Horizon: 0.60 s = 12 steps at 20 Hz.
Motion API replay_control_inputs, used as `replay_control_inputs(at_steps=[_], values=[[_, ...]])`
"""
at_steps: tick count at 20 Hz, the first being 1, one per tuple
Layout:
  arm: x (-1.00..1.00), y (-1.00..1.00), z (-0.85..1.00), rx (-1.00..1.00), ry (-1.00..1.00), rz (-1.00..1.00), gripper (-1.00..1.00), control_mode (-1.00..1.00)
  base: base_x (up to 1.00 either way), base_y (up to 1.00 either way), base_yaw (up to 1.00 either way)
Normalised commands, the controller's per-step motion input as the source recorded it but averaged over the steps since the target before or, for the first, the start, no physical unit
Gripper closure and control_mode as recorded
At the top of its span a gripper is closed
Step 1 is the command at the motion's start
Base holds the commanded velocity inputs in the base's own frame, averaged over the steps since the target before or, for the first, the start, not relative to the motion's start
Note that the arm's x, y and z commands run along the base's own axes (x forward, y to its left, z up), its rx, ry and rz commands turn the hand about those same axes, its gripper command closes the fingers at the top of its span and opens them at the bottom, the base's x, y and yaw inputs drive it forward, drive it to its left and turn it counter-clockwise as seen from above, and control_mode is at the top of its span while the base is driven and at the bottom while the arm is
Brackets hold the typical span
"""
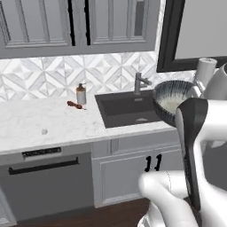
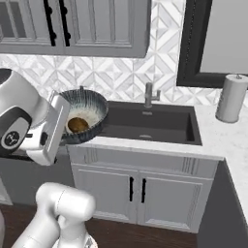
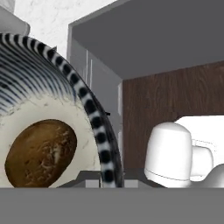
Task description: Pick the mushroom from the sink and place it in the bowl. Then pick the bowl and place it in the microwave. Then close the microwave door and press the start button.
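Dark grey-blue streaks ring the outside of the bowl (image 2: 83, 116), which hangs tilted in the air in front of the counter edge, its pale speckled inside turned up and toward the right base camera. The mushroom (image 2: 77, 125) lies inside it, low against the inner wall; the hand view shows the brown cap (image 3: 40, 152) resting on the cream surface just inside the striped rim. The gripper (image 3: 105, 181) is clamped on that rim, one finger within the bowl and one outside, at the very bottom of the hand view. From the left base view the bowl (image 1: 170, 101) sits over the right front corner of the sink (image 1: 128, 111), partly hidden by the arm's dark wrist. The sink (image 2: 150, 123) is a dark basin with its faucet (image 2: 151, 94) at the back edge, and the air above it is open. A paper towel roll (image 2: 231, 98) stands on the counter (image 2: 227, 138) to the right of the sink, well apart from the bowl. Left of the sink, a soap bottle (image 1: 80, 94) and a reddish-brown elongated item (image 1: 74, 105) rest on the marble counter (image 1: 44, 122), clear of the arm.
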Motion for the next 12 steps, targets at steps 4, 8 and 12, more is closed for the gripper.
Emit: replay_control_inputs(at_steps=[4, 8, 12], values=[[0.0, 0.0, 0.0, 0.0, 0.0, 0.0, 1.0, 1.0, -0.48, 0.93, 0.52], [0.0, 0.0, 0.0, 0.0, 0.0, 0.0, 1.0, 1.0, 0.0, 0.73, 0.8], [0.0, 0.0, 0.0, 0.0, 0.0, 0.0, 1.0, 1.0, -0.08, 0.91, 0.77]])
